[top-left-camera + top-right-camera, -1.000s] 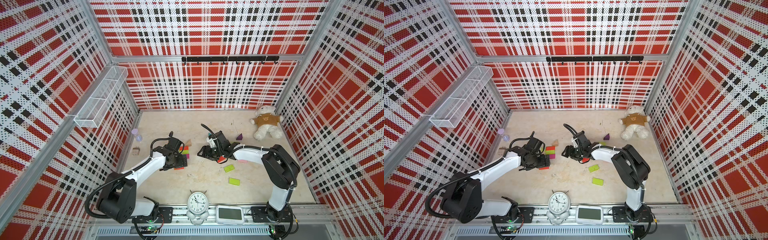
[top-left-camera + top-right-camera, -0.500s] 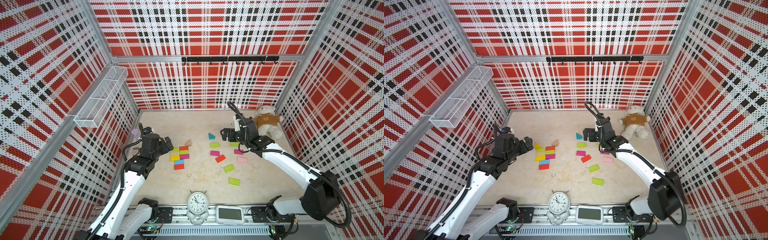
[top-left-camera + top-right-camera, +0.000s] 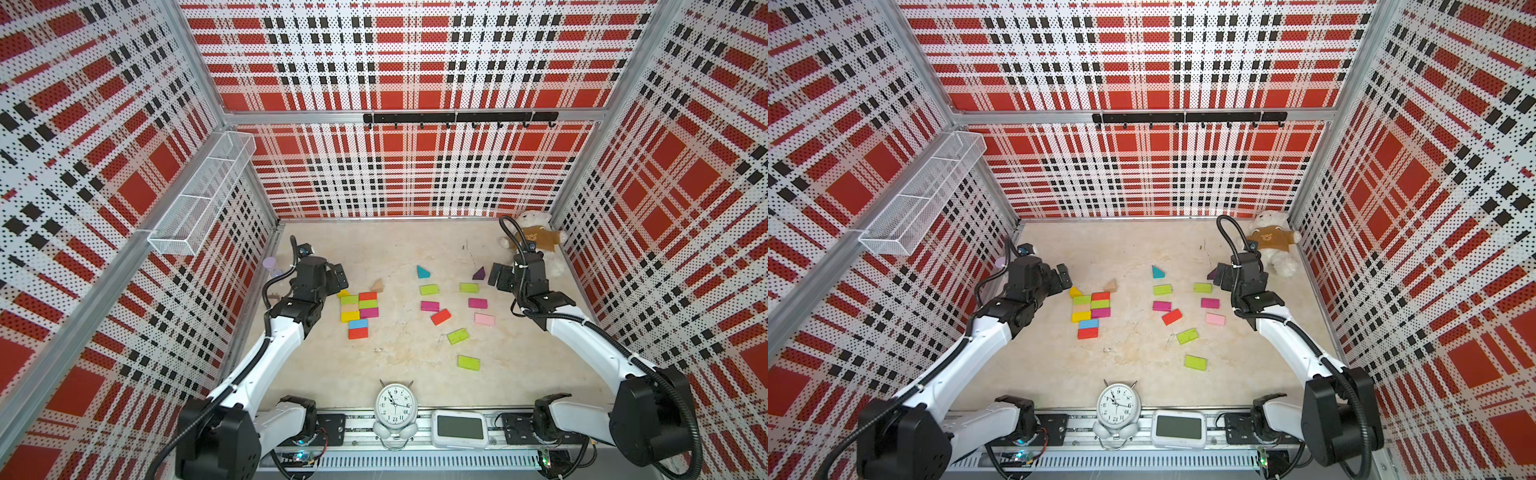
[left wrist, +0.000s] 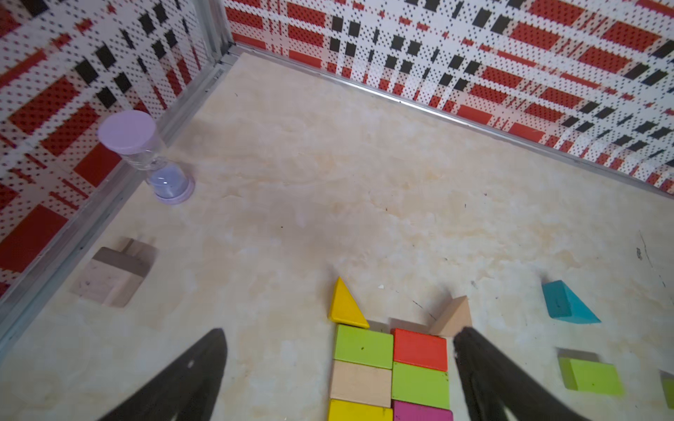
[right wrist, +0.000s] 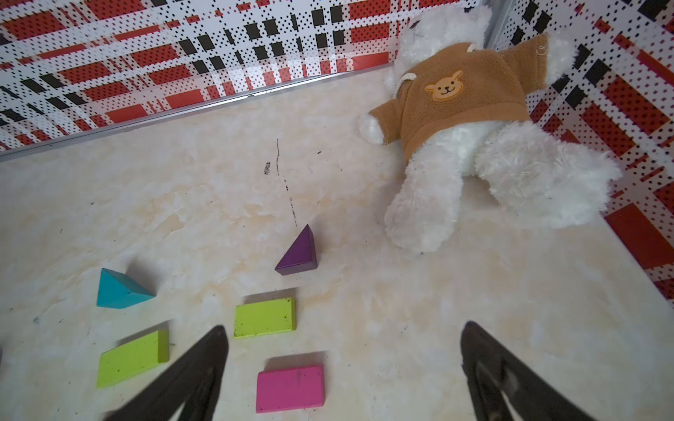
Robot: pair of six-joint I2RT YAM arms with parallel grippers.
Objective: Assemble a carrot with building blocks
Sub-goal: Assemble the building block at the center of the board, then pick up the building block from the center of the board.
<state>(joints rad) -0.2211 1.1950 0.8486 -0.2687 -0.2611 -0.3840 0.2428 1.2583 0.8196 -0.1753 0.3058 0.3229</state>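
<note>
A walled bench (image 3: pixel 399 374) seen from above, with small painted blocks lying flat on it. My left pincer (image 3: pixel 337 277) hangs wide and empty just beside the block cluster (image 3: pixel 358 309). The cluster is two tight columns of rectangles with a yellow wedge (image 3: pixel 343 293) at its far end. I take it for the carrot so far.

My right pincer (image 3: pixel 500 276) is also spread wide and holds nothing. It hangs near the teddy bear (image 3: pixel 536 243) in the far corner, well apart from the cluster.

The loose blocks (image 3: pixel 441 317) lie scattered between my two arms, nearer the right one. Closest to it is a purple wedge (image 3: pixel 479 274), just beside the fingers on the side toward the middle of the bench. A lime block (image 5: pixel 264 318) lies just past the fingertips. A magenta block (image 5: pixel 290 388) lies low between the two fingers, nearer one of them.

In the right wrist view, both rectangles have their long side running along the line from one finger to the other. So I judge the right arm should fetch the next piece. To pinch it across its narrow width, I would first turn the wrist a quarter turn.
</note>
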